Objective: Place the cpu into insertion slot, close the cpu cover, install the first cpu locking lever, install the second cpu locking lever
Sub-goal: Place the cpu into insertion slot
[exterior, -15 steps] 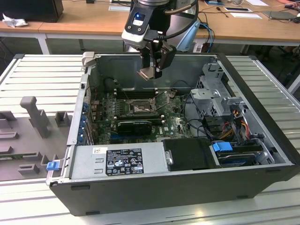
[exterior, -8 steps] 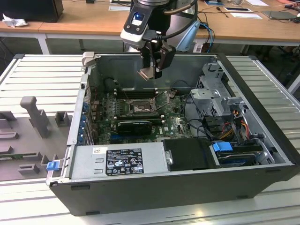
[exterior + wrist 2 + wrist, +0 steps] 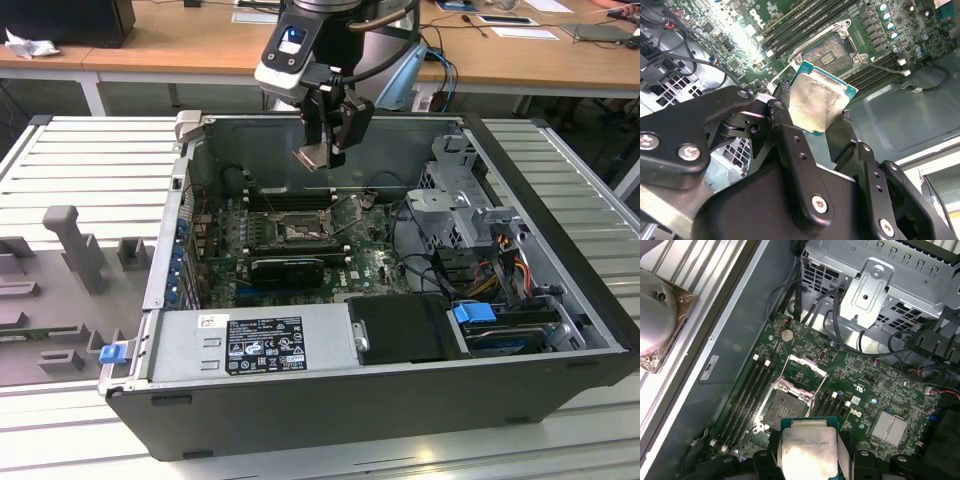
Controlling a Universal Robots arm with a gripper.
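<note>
One gripper [image 3: 815, 107] clenches one cpu [image 3: 820, 97] by its edges, pale face showing, above the open computer case [image 3: 400, 400]. Below, on the one motherboard [image 3: 875, 390], sits one insertion slot [image 3: 782, 402], bare, its single cpu cover [image 3: 802, 371] swung up. The case lies on a ribbed metal bench [image 3: 80, 150]; a wooden bench [image 3: 150, 45] carrying papers stands behind.
</note>
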